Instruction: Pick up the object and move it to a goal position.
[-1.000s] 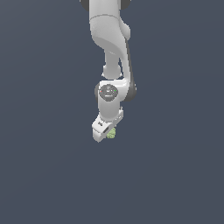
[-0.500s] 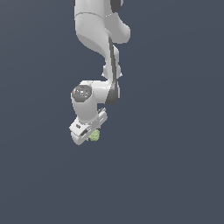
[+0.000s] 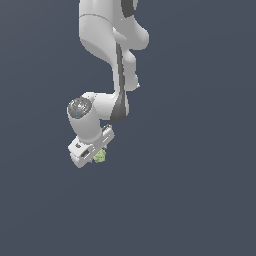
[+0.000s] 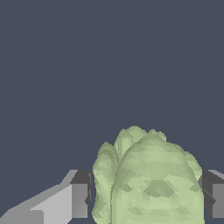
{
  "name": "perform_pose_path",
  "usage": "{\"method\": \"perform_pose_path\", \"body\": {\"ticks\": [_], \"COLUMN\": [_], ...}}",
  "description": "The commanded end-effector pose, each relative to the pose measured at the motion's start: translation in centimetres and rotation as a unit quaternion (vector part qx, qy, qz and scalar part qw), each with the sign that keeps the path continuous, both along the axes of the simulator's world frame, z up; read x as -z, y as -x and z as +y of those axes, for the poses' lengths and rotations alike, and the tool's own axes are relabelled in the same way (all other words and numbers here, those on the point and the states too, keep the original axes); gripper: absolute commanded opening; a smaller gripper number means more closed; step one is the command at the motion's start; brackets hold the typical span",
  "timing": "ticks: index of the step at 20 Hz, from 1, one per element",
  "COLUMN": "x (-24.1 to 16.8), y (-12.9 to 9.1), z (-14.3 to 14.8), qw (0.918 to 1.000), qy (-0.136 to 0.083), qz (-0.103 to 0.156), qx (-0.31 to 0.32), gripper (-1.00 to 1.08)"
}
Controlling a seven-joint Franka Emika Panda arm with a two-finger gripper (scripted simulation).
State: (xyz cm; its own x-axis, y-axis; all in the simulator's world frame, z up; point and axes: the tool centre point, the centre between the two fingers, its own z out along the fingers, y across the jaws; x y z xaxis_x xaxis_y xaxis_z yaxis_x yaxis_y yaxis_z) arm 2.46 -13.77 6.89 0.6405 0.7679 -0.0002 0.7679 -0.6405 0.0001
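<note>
Fingers (image 4: pixel 81 199) stand on either side of the object (image 4: pixel 151 181) in the wrist view, their dark pads pressed against its flanks, so the gripper (image 4: pixel 146 201) is closed on it, holding it between the tips. The object is a pale green, lumpy blob with a bumpy surface; it fills the gap between the pads and bulges out past them. Behind it there is only flat, dark grey-blue background, with nothing touching it from any other side.

In the exterior view the same small green blob (image 3: pixel 99 156) sits at the tip of the white gripper (image 3: pixel 95 156), which is tilted and points down and slightly toward that view's right. The wrist joint lies just above the hand, and the arm (image 3: pixel 112 45) rises from there out of the picture's top edge. No shadow or surface is visible under the object, so it seems to be carried in the air, though I cannot tell how high.

By my judgement the pick-up is done: the object is grasped and lifted. What remains is bringing it to the goal position. No goal marker shows in either view, so how much of the way is left cannot be judged.
</note>
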Motion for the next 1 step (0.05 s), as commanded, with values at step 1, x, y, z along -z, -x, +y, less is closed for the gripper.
{"method": "perform_pose_path", "body": {"ticks": [1], "x": [0.00], "y": [-0.07], "z": [0.14], "qw": [1.0000], "qy": [0.000], "qz": [0.000], "qx": [-0.001], "gripper": [-1.00]}}
